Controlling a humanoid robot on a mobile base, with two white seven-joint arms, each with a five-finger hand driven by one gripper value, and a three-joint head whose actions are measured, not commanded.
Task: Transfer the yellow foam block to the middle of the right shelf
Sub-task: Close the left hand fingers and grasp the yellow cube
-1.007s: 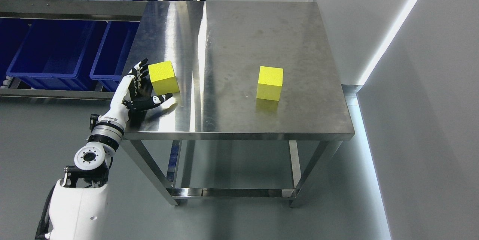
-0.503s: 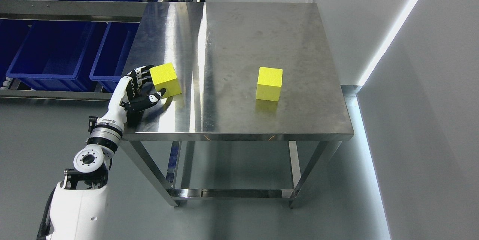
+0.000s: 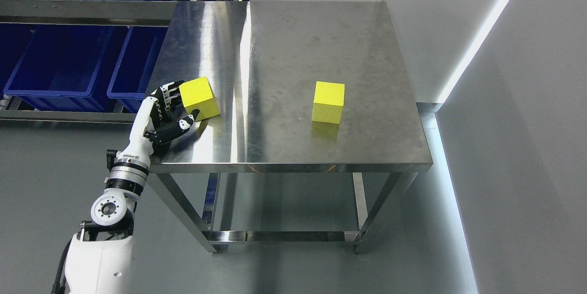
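Reaching in from the lower left of the head view, the left robot hand (image 3: 170, 111) closed around a yellow foam block (image 3: 198, 97) at the left edge of the stainless-steel surface (image 3: 293, 46), its fingers (image 3: 166, 97) pressed against the block's left face and its thumb (image 3: 185, 122) set against the lower front corner. The block appeared tilted, one edge seemingly raised off the metal, and it sat very near the left rim of the surface. A second yellow foam block (image 3: 328, 102) stood flat and untouched well to the right, toward the middle of the surface. Blue bins (image 3: 64, 62) filled the racking behind and to the left, and a grey wall (image 3: 518, 115) with a bright strip of light ran along the right. The right robot hand was not in view, and no shelf on the right could be seen from this angle. The grip looked shallow, bearing on a corner and one face rather than on two opposite sides, so the soft foam could well squeeze, pivot and slip out as it was lifted. Because the block lay so close to the rim, a slip would likely send it over the edge to the floor (image 3: 284, 262). Confusion with the second block was unlikely.
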